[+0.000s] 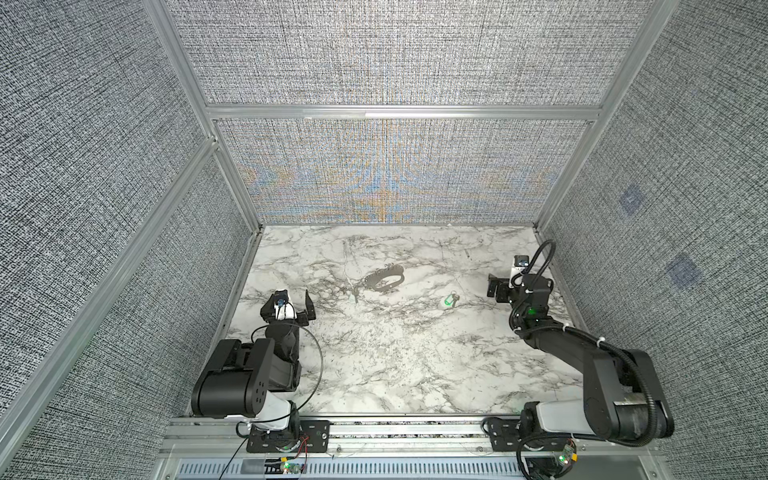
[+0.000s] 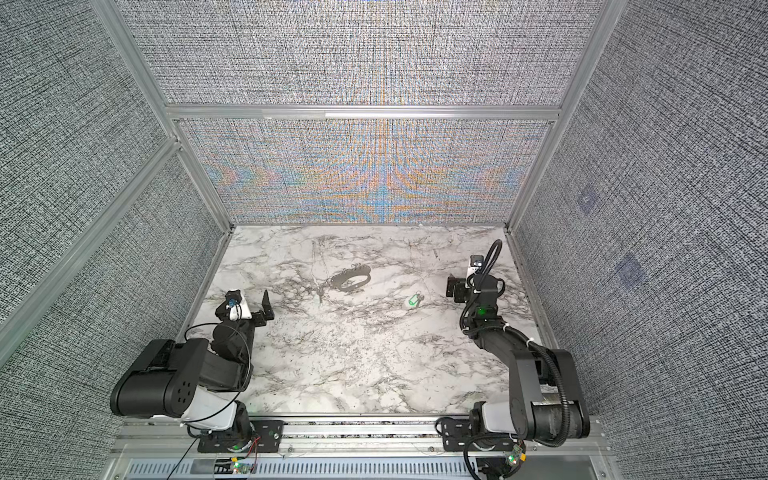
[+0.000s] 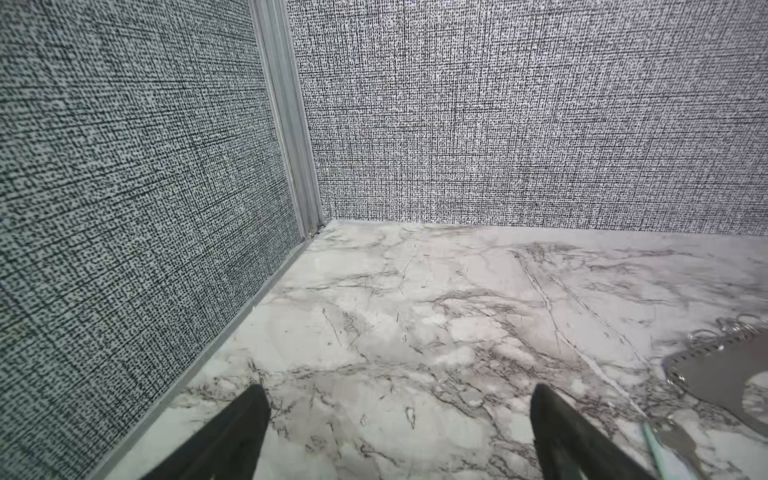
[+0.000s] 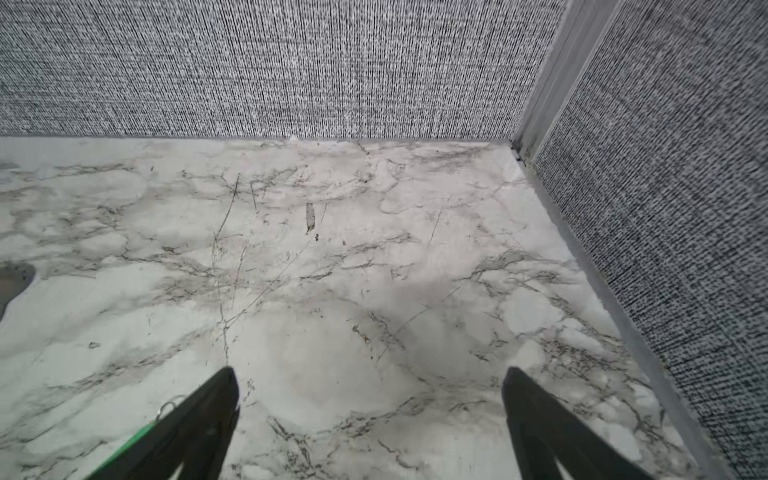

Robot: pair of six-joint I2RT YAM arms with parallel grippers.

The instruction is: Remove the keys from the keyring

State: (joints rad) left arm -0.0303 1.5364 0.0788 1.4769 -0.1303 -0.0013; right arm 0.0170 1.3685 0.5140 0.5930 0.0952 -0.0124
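Both sets of jaws stand wide apart with nothing between them. I see my left gripper point(image 3: 399, 390) hanging near the left wall and my right gripper point(image 4: 370, 374) near the right wall. Between them, toward the back of the marble table point(image 1: 374, 365), the keyring point(image 1: 385, 280) lies flat. A key with a pale green tag lies just off its left end; I cannot tell whether they touch. Another green-tagged key point(image 1: 449, 300) lies apart to the keyring's right, nearer my right gripper, and its green tag point(image 4: 133, 436) shows beside one finger in the right wrist view.
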